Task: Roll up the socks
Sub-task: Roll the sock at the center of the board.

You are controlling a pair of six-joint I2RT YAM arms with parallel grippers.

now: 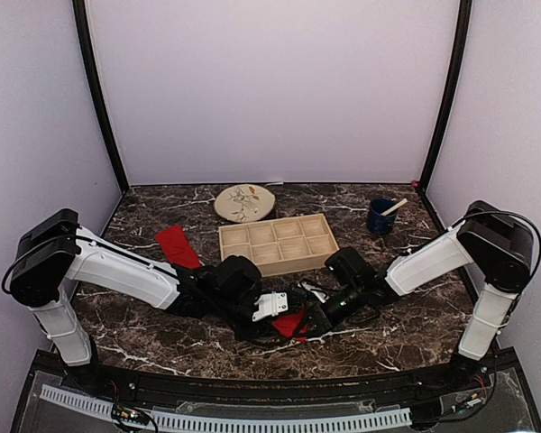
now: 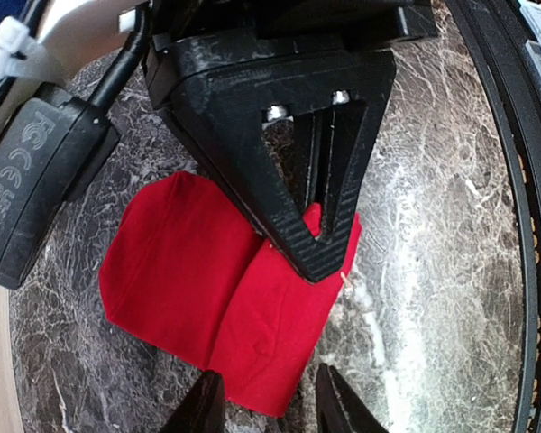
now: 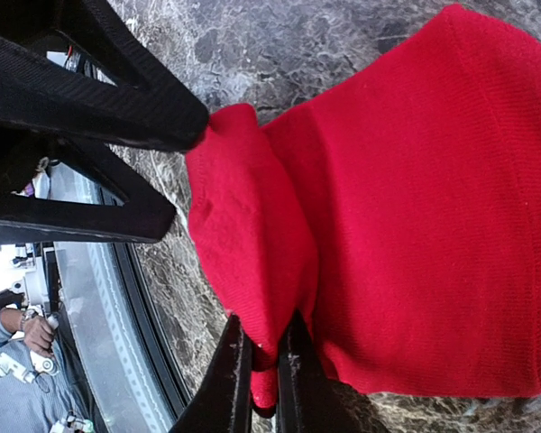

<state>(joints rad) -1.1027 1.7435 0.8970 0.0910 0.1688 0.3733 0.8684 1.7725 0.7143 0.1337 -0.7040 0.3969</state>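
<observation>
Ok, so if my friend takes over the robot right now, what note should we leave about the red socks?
The right gripper is shut, pinching a fold of the near sock at the front middle of the table.
The left gripper is open, with a finger on each side of that sock's edge, not gripping it.
The far sock lies flat to the left of the wooden tray, with no gripper on it.
Done: the near sock is folded over itself once, but it is not a roll yet.
Left: finish rolling it, then roll the far sock.
</observation>
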